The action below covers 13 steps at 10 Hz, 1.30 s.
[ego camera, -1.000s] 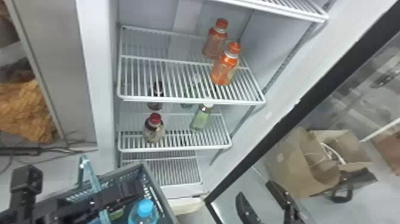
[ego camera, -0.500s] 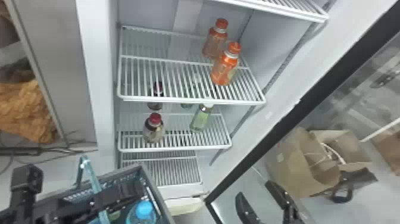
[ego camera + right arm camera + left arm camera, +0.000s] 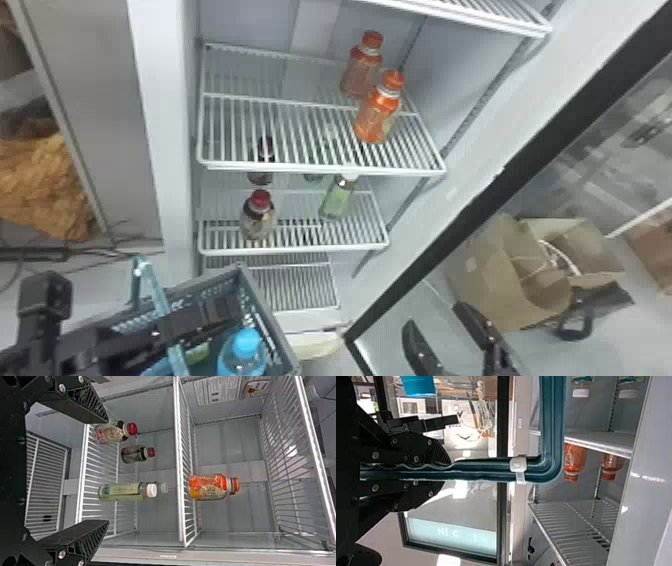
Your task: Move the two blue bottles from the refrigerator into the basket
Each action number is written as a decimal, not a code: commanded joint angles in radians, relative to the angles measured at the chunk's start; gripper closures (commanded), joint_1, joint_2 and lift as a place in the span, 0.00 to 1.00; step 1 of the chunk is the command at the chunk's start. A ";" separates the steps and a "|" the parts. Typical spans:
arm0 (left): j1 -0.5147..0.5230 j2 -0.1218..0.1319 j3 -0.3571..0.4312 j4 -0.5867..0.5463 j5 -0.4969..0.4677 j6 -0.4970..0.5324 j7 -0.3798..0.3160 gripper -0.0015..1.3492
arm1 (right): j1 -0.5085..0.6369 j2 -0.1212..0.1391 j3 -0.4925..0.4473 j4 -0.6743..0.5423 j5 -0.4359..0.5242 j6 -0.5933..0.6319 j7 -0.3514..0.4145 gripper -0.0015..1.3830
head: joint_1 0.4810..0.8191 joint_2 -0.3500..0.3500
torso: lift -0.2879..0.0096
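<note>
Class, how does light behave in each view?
Left wrist view: glare streaks on the fridge, left gripper dark against bright glass; right wrist view: white glint on a shelf; head view: soft light, highlight on the front orange bottle.

Left end effector point(image 3: 225, 310) closed, right end effector point(image 3: 435, 316) (fairly wide) open

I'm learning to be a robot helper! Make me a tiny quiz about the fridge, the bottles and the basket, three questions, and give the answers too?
1. True or false: the left gripper is closed on the teal handle.

2. Pick one. The capped bottle in the basket has a cap that is:
a) red
b) blue
c) white

3. Fill in the missing word: the two orange bottles stand on a shelf that is ____ the shelf with the front green bottle.

Key: 1 true; 2 b; 3 above
</note>
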<state>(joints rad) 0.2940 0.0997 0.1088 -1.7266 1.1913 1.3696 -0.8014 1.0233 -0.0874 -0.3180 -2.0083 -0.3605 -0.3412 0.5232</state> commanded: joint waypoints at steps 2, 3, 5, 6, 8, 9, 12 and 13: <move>0.003 -0.006 0.003 0.000 0.003 -0.003 0.001 0.89 | 0.000 0.000 0.001 -0.001 0.004 0.002 0.000 0.11 | 0.63 0.00 | 0.93; 0.005 -0.008 0.005 0.000 0.003 -0.005 0.001 0.89 | -0.002 0.000 0.001 -0.001 0.004 0.005 0.000 0.11 | 0.63 0.00 | 0.93; 0.005 -0.011 0.005 0.000 0.003 -0.008 0.001 0.89 | -0.007 -0.003 0.005 -0.001 0.004 0.012 0.000 0.11 | 0.63 0.00 | 0.93; 0.005 -0.011 0.005 0.000 0.003 -0.008 0.001 0.89 | -0.007 -0.003 0.005 0.002 0.004 0.012 0.000 0.11 | 0.63 0.00 | 0.93; 0.005 -0.011 0.003 0.000 0.005 -0.008 0.001 0.89 | -0.010 -0.006 0.009 0.002 0.007 0.015 0.000 0.11 | 0.63 0.00 | 0.93; 0.005 -0.011 0.003 0.000 0.005 -0.008 0.001 0.89 | -0.010 -0.006 0.009 0.002 0.007 0.017 0.000 0.11 | 0.63 0.00 | 0.93; 0.005 -0.011 0.001 0.000 0.007 -0.008 0.001 0.89 | -0.012 -0.006 0.009 0.004 0.004 0.020 0.001 0.11 | 0.63 0.00 | 0.93; 0.008 -0.011 0.001 0.000 0.007 -0.010 0.001 0.89 | -0.012 -0.006 0.009 0.004 0.004 0.020 0.000 0.11 | 0.63 0.00 | 0.93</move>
<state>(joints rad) 0.2996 0.0889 0.1097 -1.7266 1.1985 1.3615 -0.8008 1.0111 -0.0936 -0.3091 -2.0039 -0.3567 -0.3215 0.5235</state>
